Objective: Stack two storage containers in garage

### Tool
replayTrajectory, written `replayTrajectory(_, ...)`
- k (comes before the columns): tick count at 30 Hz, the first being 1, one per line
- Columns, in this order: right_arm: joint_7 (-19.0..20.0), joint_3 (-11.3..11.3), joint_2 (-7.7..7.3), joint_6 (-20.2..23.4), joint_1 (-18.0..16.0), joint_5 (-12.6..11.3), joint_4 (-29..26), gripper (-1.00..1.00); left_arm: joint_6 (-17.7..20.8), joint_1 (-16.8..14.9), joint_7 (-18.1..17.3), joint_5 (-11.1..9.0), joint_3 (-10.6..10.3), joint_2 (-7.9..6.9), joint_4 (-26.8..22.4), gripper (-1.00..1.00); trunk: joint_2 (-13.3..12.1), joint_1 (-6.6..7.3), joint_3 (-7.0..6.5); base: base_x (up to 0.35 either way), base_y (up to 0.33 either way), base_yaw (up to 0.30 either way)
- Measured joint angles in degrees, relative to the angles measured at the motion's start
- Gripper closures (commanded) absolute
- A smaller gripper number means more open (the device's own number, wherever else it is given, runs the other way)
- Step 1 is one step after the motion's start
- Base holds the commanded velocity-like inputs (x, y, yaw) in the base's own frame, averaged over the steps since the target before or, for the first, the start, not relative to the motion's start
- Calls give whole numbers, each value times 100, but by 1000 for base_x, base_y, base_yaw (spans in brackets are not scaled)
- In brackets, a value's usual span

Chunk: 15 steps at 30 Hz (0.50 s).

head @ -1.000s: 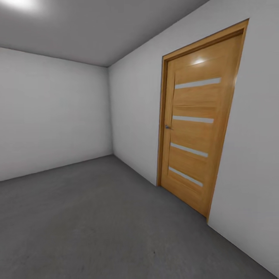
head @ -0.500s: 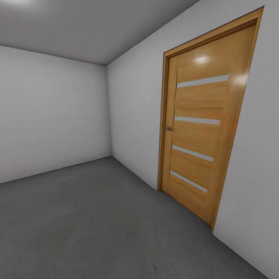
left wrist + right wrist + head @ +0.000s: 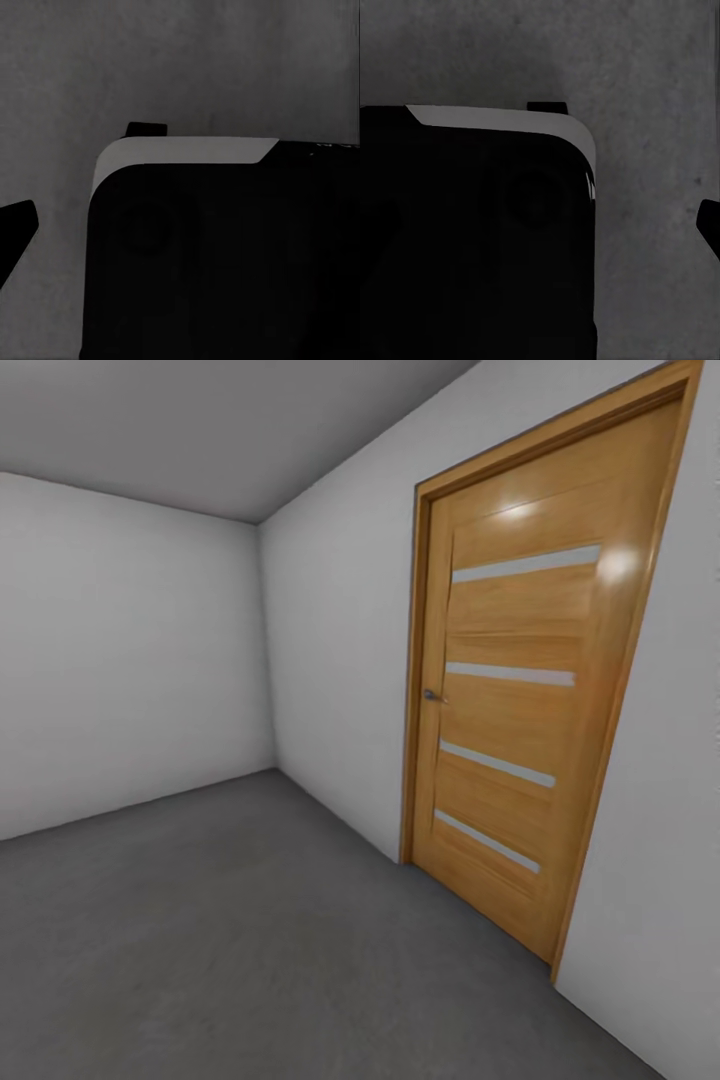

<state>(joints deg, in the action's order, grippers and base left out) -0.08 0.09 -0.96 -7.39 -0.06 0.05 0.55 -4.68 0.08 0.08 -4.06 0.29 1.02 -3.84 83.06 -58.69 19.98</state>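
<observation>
One closed door on right wall, open grey floor, fingers' state unclear

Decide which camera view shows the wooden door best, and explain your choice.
The head view: the wooden door stands shut in the pale wall, frame, handle and four light strips visible. Both wrist views look down at grey concrete floor and the robot's dark base, no door.

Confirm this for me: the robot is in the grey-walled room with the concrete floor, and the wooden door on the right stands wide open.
One thing is wrong: the wooden door is shut, sitting flush in its frame, as the head view shows. The rest holds: pale grey walls and a dark grey concrete floor, with the door on the right.
</observation>
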Motion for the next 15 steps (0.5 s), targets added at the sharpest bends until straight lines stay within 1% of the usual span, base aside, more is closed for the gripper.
replayTrajectory(2,0,-1,0,-1,0,-8,0,-100,-1,0,0,0,-1,-1,0,-100,0,0,0,322,0,-244)
replayTrajectory(5,0,-1,0,0,0,-11,0,-100,-8,0,0,0,-2,-2,0,-100,0,0,0,322,0,-136)
replayTrajectory(15,0,-1,0,-2,-1,-19,0,-100,-15,0,0,0,-4,0,3,-100,0,0,0,322,0,-21)
